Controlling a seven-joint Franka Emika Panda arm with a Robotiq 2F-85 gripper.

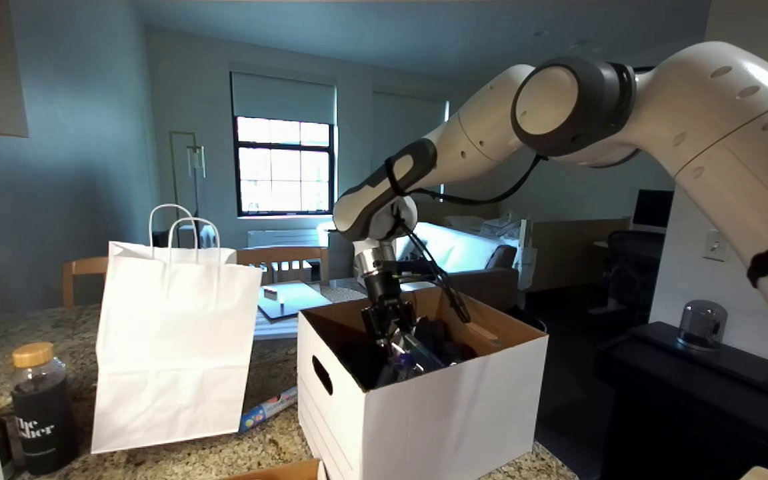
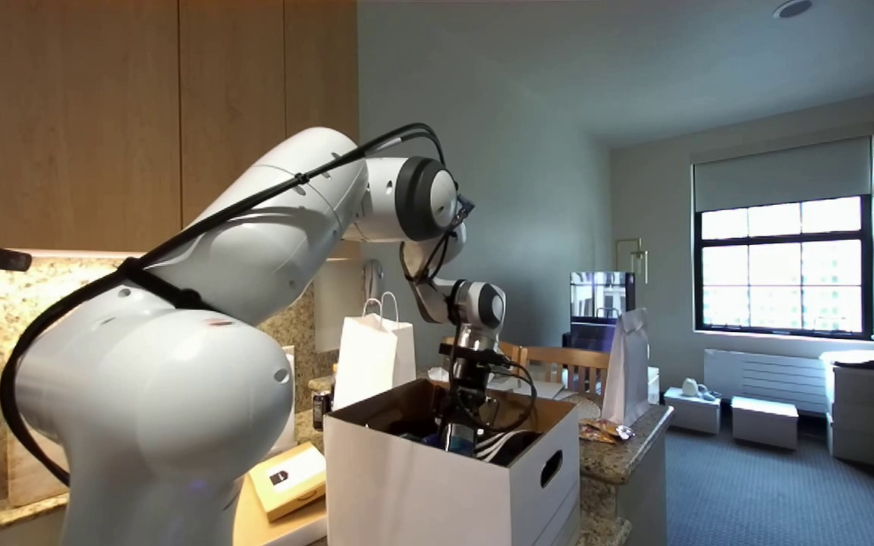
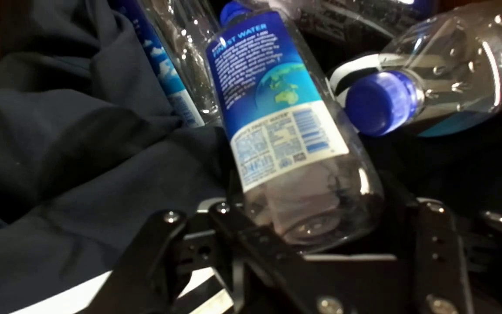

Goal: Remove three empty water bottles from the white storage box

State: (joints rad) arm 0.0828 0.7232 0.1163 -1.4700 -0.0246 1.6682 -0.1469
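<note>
Gripper [image 3: 314,192] is straddling one water bottle [image 3: 292,135] near its base, jaws standing part-wide, cannot tell if gripping | bottle is lying inside white storage box [image 1: 454,407], below its top edges | risk: smooth plastic possibly slipping out, jaws spanning only one end | arm [image 1: 547,110] is arching over box edge, end pointing down

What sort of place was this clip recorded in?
Most likely a home, perhaps an apartment whose kitchen opens onto a living area: a speckled stone-look counter, tall wooden cabinets and, farther back, a sofa.
</note>
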